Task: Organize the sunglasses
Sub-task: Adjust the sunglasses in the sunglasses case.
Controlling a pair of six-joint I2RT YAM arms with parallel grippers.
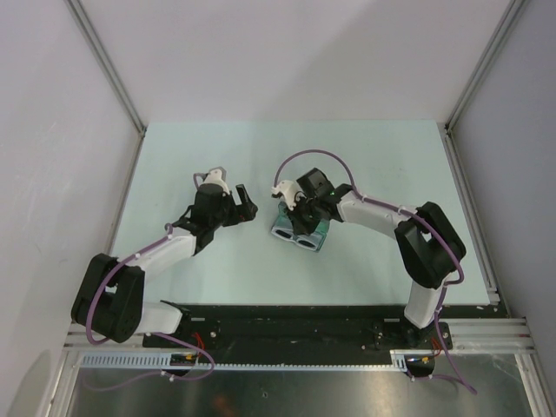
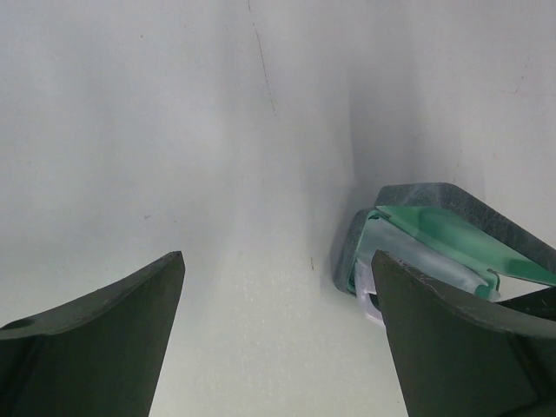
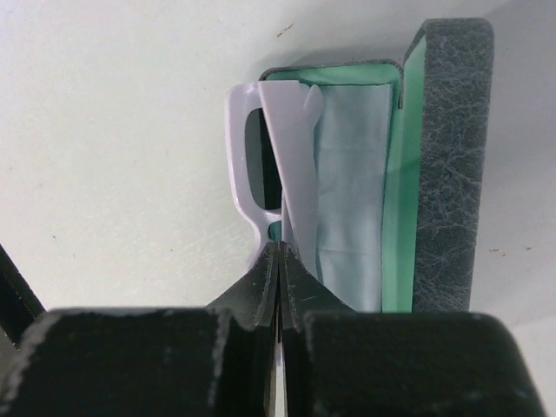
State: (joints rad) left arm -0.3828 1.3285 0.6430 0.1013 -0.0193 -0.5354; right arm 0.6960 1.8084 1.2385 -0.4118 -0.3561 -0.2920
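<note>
The sunglasses [image 3: 240, 156] have a white frame and dark lenses, with an arm folded across. They lie partly in the open grey case [image 3: 452, 156], on its green lining, with the frame over the case's left edge. A pale blue cloth [image 3: 352, 174] lies in the case beside them. My right gripper [image 3: 280, 254] is shut just above the sunglasses near the bridge. In the top view the sunglasses [image 1: 301, 237] show just below the right gripper [image 1: 298, 215]. My left gripper [image 1: 246, 201] is open and empty, left of the case [image 2: 452, 201], with bare table between its fingers.
The pale green table [image 1: 217, 156] is walled by white panels left, back and right. The arm bases stand on a black rail [image 1: 287, 326] at the near edge.
</note>
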